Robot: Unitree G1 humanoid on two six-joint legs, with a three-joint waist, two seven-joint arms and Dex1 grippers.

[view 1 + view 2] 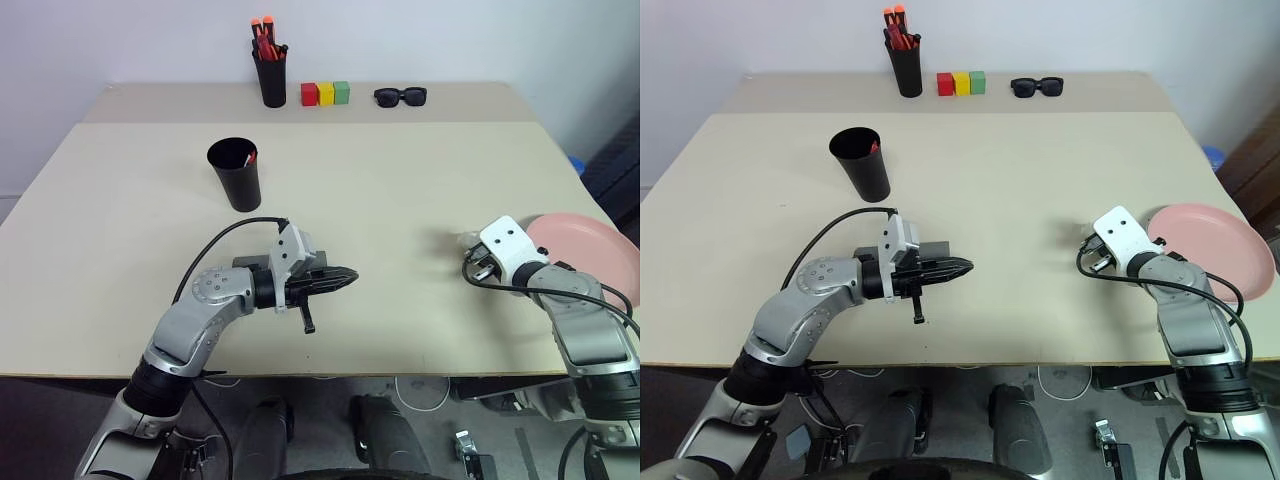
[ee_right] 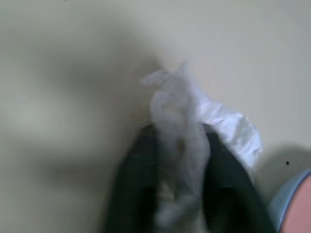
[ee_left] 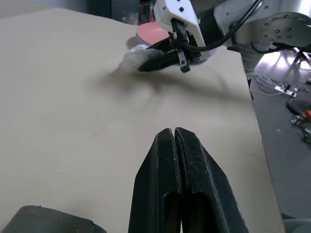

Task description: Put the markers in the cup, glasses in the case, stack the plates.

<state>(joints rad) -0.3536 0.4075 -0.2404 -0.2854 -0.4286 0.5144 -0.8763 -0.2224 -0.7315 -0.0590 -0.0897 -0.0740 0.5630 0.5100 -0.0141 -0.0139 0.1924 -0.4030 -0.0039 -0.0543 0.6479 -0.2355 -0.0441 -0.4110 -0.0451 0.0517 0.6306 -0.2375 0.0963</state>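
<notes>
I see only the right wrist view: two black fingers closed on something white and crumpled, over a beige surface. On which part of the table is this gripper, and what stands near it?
Observer: The right gripper, shut on the white crumpled wad, is near the right edge of the table, just beside the pink plate.
Operator: Is a marker in the cup?
Observer: Something red shows inside the black cup, likely the red marker.
Operator: And the other arm?
Observer: The left gripper is shut on nothing and points to the right. The grey case lies by its wrist.
</notes>
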